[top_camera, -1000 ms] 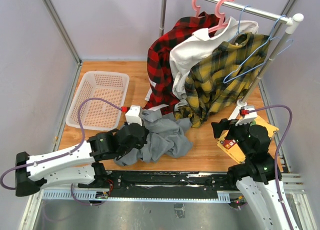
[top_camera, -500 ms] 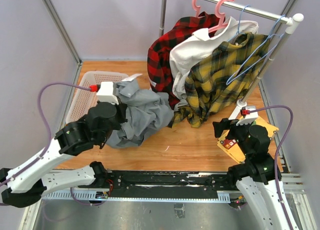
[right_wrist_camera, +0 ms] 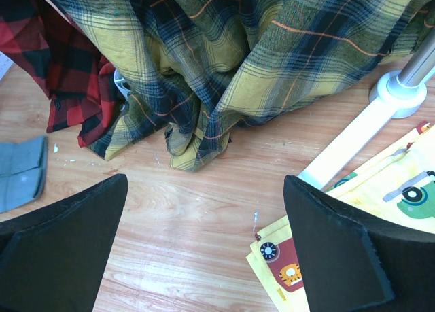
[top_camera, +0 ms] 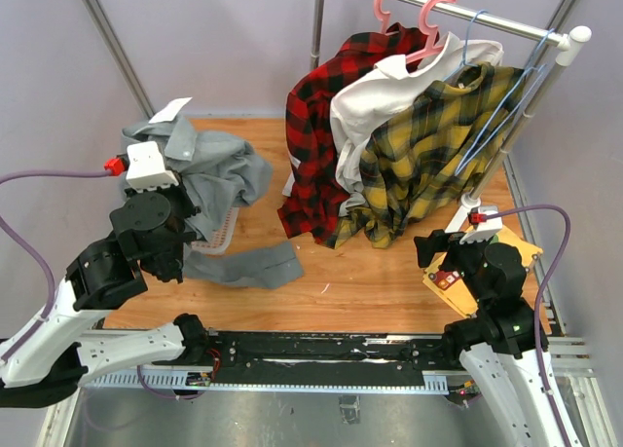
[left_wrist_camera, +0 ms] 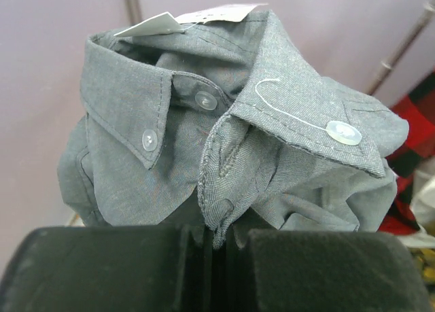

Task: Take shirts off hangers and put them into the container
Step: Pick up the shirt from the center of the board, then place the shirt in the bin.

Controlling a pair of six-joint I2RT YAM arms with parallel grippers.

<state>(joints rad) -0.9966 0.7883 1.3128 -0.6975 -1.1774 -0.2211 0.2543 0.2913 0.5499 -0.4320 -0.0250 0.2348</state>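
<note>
Left wrist view has the grey shirt [left_wrist_camera: 238, 156] bunched at its collar, a fold of the placket pinched between the closed jaws of the left tool [left_wrist_camera: 216, 257]. From above, the shirt hangs over the white laundry basket [top_camera: 216, 235], with one sleeve [top_camera: 243, 264] trailing onto the wooden surface [top_camera: 389, 281] outside the rim. To finish well, I judge the arm should travel further left so the sleeve clears the rim, then lower before letting go. A second ago this shirt lay crumpled on the surface near the arm bases; it has since been raised and carried left. The right tool [right_wrist_camera: 204, 244] stands wide open and empty by the yellow plaid shirt [right_wrist_camera: 224, 60], unmoved.
</note>
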